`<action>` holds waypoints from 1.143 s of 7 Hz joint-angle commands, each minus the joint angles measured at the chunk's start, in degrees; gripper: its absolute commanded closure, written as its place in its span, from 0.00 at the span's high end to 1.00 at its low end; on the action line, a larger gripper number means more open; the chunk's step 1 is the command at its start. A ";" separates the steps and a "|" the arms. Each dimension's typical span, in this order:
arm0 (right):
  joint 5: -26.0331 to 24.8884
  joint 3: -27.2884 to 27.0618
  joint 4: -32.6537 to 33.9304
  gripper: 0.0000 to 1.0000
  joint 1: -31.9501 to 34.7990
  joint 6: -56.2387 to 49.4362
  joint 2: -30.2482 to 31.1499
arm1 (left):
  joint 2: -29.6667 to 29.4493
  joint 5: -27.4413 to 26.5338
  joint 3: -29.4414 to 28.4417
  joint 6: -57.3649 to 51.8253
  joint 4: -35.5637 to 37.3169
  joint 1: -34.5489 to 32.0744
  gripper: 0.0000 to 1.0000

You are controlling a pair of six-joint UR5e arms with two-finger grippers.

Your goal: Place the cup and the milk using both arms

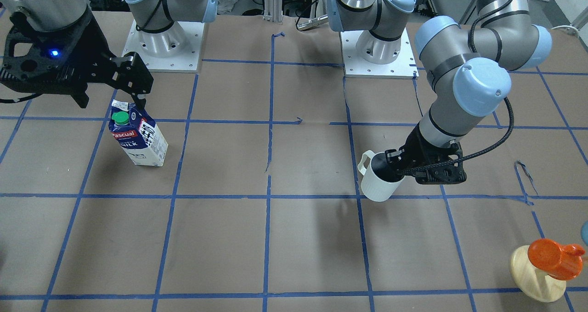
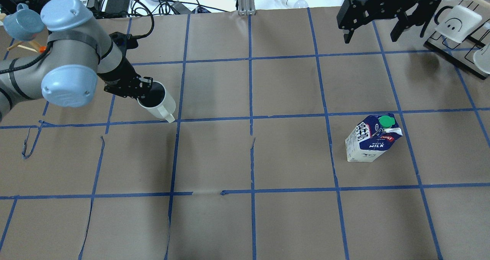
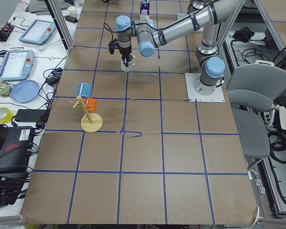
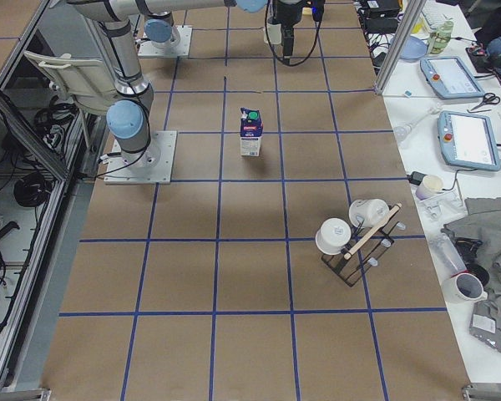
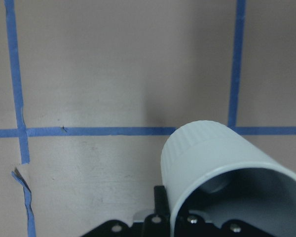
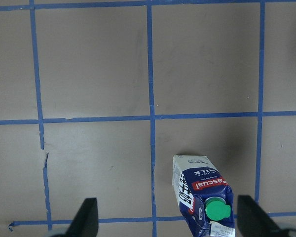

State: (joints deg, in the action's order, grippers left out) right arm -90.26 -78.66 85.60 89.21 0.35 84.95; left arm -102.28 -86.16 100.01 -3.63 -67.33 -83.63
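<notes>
The white cup point(image 2: 157, 101) is held tilted well above the table by my left gripper point(image 2: 147, 89), which is shut on its rim, handle away from the arm. In the front-facing view the cup point(image 1: 379, 178) hangs from the left gripper point(image 1: 395, 165) at the right. The left wrist view shows the cup point(image 5: 222, 168) close up. The milk point(image 2: 373, 139) stands upright on the table at the right, free of any gripper. My right gripper point(image 2: 383, 20) is open, raised high beyond the carton. In the right wrist view the milk point(image 6: 203, 197) lies between and below the spread fingers point(image 6: 86, 219).
A wooden stand with an orange cup point(image 1: 553, 259) and a blue cup point(image 2: 23, 20) is at the far left of the table. A black rack with white mugs point(image 2: 457, 24) is at the far right. Blue tape lines grid the brown table point(image 2: 249, 156).
</notes>
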 commanded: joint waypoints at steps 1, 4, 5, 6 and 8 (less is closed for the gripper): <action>0.00 0.09 0.00 1.00 0.00 0.00 -0.05 | -5.44 3.19 -9.71 6.07 -1.94 -4.32 0.00; 0.00 0.00 0.00 1.00 0.00 0.00 -0.05 | -17.21 3.64 -24.46 18.80 -1.58 -13.29 0.00; 0.00 0.00 0.00 1.00 0.00 0.00 -0.05 | -20.38 3.55 -27.21 20.40 -1.49 -14.61 0.00; 0.00 0.00 0.00 1.00 0.00 0.00 -0.05 | -22.24 3.46 -29.32 22.42 -1.40 -15.85 0.00; 0.35 0.00 0.00 1.00 0.00 0.00 -0.05 | -25.23 3.02 -32.41 24.46 -1.40 -17.70 0.00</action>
State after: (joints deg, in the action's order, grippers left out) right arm -90.19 -78.66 85.60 89.21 0.39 84.90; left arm -125.61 -82.79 69.31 19.70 -68.74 -100.15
